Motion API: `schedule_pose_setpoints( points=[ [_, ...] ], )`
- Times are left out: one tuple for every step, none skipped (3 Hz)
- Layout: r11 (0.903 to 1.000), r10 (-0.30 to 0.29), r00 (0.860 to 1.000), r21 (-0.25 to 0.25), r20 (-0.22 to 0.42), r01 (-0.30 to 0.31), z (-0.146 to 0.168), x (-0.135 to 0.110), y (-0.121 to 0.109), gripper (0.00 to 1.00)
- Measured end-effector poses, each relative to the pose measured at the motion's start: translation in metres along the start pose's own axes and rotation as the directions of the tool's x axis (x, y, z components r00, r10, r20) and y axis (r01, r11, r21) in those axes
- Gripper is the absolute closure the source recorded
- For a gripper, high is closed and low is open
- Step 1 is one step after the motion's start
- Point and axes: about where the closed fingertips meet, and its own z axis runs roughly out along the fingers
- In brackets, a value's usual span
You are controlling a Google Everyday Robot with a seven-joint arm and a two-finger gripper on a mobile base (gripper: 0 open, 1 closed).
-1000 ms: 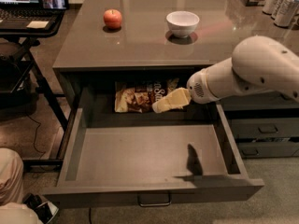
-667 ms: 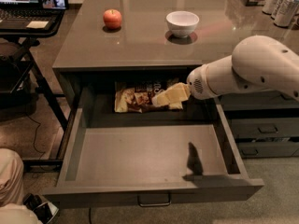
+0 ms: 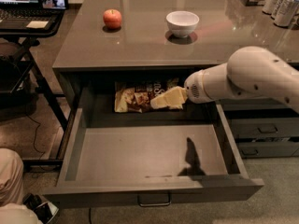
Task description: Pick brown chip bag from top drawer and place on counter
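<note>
The claw (image 3: 168,98) is being edged left over the brown chip bag (image 3: 133,97), centre frame, for grasping; its closure cannot be told.

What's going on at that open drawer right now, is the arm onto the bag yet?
The robot's arm reaches into the open top drawer from the right. Its gripper is at the right end of the brown chip bag, which lies flat at the back of the drawer. The gripper does not have hold of the bag. Nothing has reached the counter yet; an apple and a white bowl sit there.
</note>
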Motion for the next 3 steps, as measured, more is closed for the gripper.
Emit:
schedule_pose_setpoints(
  points=[
    [0.9993,0.031,0.998,0.02,0.046,-0.031,0.035,0.015,-0.018,0.0],
    [0.9982,0.051,0.994,0.025,0.101,-0.054,0.067,0.028,-0.037,0.0],
    [0.9996,0.028,0.989,0.007,0.143,-0.029,0.097,0.029,-0.045,0.0]
  ],
)
